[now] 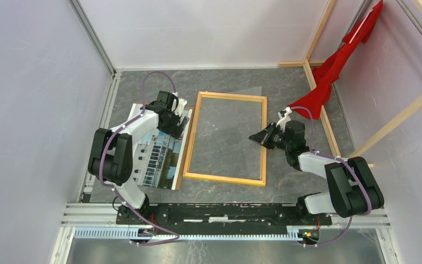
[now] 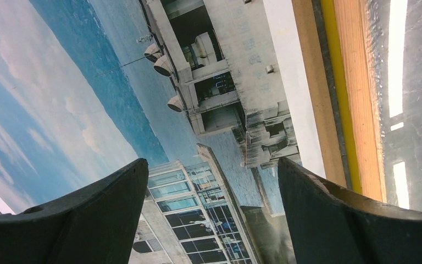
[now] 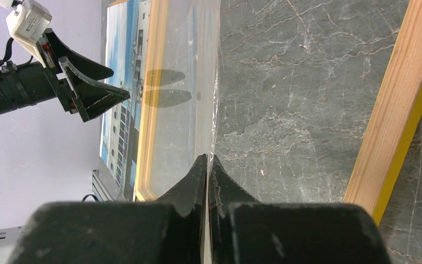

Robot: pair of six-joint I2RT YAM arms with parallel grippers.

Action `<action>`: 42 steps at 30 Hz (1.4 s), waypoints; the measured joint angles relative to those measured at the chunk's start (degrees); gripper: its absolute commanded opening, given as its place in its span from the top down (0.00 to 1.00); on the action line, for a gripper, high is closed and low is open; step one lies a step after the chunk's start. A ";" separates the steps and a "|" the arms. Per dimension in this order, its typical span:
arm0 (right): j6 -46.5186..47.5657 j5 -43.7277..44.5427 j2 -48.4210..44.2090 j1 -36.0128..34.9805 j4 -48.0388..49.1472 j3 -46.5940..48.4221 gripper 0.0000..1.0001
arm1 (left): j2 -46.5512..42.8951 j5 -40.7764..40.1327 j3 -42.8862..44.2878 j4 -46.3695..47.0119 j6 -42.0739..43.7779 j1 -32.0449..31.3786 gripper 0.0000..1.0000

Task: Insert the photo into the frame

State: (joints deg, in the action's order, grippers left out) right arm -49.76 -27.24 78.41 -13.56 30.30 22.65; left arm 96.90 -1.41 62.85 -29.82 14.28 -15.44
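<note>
The photo was laid picture-up on the surface, just beside the left rail of the frame, which was laid wood side up. The left gripper was poised above the photo, jaws released. The right gripper was noted with jaws clenched on the edge of a clear sheet.

Grey marble-look tabletop, clear sheet mid-tabletop, red cloth draped on bare wooden beams in far right corner, another beam slanting along right side, white panel walls on three sides, aluminium rail along near edge.
</note>
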 measured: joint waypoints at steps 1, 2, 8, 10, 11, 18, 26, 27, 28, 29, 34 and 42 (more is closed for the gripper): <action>-0.09 0.07 0.17 0.09 0.24 -0.02 0.96 | 0.04 0.00 0.00 -0.07 0.00 0.00 0.06; -0.15 0.11 0.37 0.20 0.52 -0.07 0.96 | 0.04 0.00 0.00 -0.11 0.00 0.00 0.06; -0.98 0.11 1.99 0.48 2.51 -0.42 0.96 | 0.04 0.00 0.00 -0.09 0.00 0.00 0.06; -1.27 0.09 2.60 0.61 3.02 -0.48 0.97 | 0.04 0.00 0.00 -0.11 0.00 0.00 0.07; -1.40 0.09 2.95 0.70 3.43 -0.59 0.97 | 0.04 0.00 0.00 -0.09 0.00 0.00 0.07; -1.81 -0.15 4.42 1.33 4.42 -1.20 0.97 | 0.07 0.00 0.00 -0.09 0.00 0.00 0.07; -2.12 -0.35 5.75 1.62 6.19 -1.68 0.97 | 0.09 0.02 0.00 -0.09 0.00 0.00 0.07; -2.27 -0.42 6.05 1.62 6.40 -1.68 0.97 | 0.09 0.02 0.00 -0.09 0.00 0.00 0.07; -2.32 -0.57 6.25 1.62 6.54 -1.68 0.97 | 0.09 0.02 0.00 -0.09 0.00 0.00 0.07; -2.38 -0.68 6.47 1.66 6.80 -1.68 0.97 | 0.09 0.02 0.00 -0.07 0.00 0.00 0.07; -2.49 -1.51 7.06 1.68 8.72 -1.68 0.97 | 0.37 0.22 0.00 -0.04 0.00 0.00 0.07; -3.85 -4.35 7.06 1.68 15.17 -1.68 0.97 | 2.16 3.06 -0.13 0.96 -0.02 0.00 0.08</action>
State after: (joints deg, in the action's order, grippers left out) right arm -53.60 -31.59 85.47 -11.88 45.47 20.97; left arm 99.07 1.65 62.72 -28.86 14.26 -15.44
